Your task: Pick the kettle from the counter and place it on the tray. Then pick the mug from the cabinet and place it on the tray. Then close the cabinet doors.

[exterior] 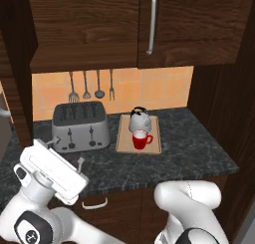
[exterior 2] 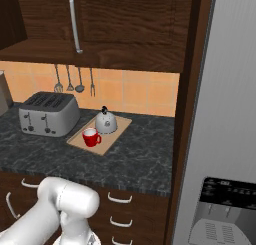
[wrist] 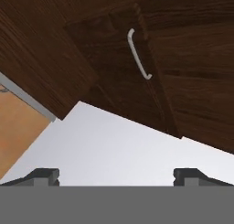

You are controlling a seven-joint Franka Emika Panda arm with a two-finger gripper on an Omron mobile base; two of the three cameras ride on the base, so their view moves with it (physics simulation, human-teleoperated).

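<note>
Hand view has the gripper (wrist: 116, 175) spread, empty, facing dark brown wood cabinet doors (wrist: 137, 58). Squat silver kettle (exterior: 140, 119) and red mug (exterior: 141, 139) sit on the tan wooden tray (exterior: 124, 141) (both placed). Risk: swinging fingers clip a door's bar handle.

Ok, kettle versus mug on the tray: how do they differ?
The kettle is silver-grey metal with a black arched handle on top; the mug is bright red with a white inside and a small side handle. The kettle is larger and closed by a lid; the mug is open-topped. The kettle stands nearer the wall, the mug nearer the front edge. Both stand upright on the tray.
</note>
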